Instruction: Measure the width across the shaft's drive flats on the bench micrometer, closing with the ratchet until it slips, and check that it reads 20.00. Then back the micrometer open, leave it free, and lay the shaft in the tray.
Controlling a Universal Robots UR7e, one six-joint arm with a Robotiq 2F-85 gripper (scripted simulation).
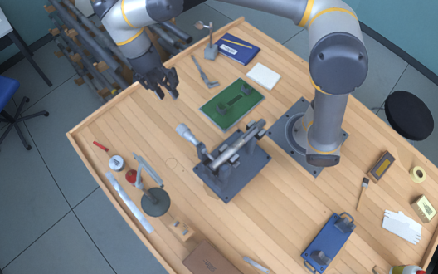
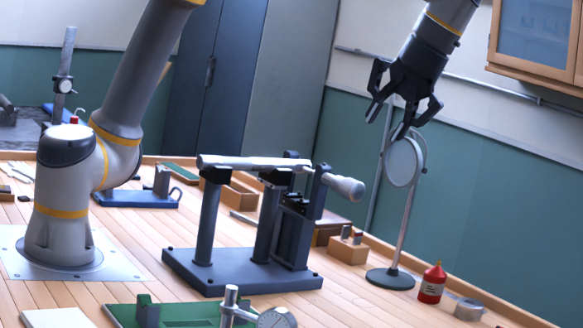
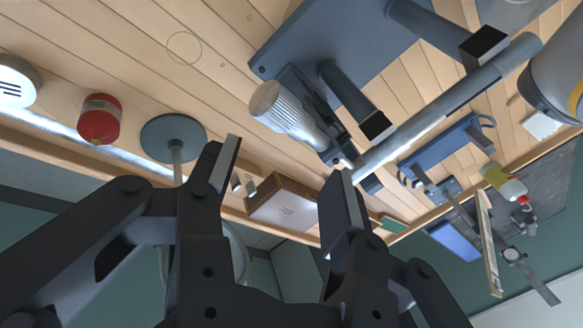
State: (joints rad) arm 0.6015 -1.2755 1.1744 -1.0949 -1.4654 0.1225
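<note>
The shaft [image 1: 237, 143] [image 2: 252, 162] [image 3: 437, 120] lies across two V-blocks on the bench micrometer stand [image 1: 231, 164] [image 2: 244, 265], at the middle of the bench. The micrometer's knurled thimble [image 1: 186, 133] [image 2: 343, 186] [image 3: 287, 116] sticks out from the frame toward the bench's far-left side. The green tray [image 1: 232, 103] [image 2: 178, 312] sits behind the stand. My gripper [image 1: 166, 89] [image 2: 393, 118] [image 3: 287, 183] hangs high in the air, above and beyond the thimble end. It is open and holds nothing.
The arm's base [image 1: 319, 137] [image 2: 62, 232] stands beside the stand. A magnifier on a round foot [image 1: 154, 201] [image 2: 399, 165] rises well to one side of my gripper. A red bottle [image 1: 131, 176] [image 2: 431, 283], a tape roll [image 1: 116, 162] and a blue fixture [image 1: 327, 243] lie around.
</note>
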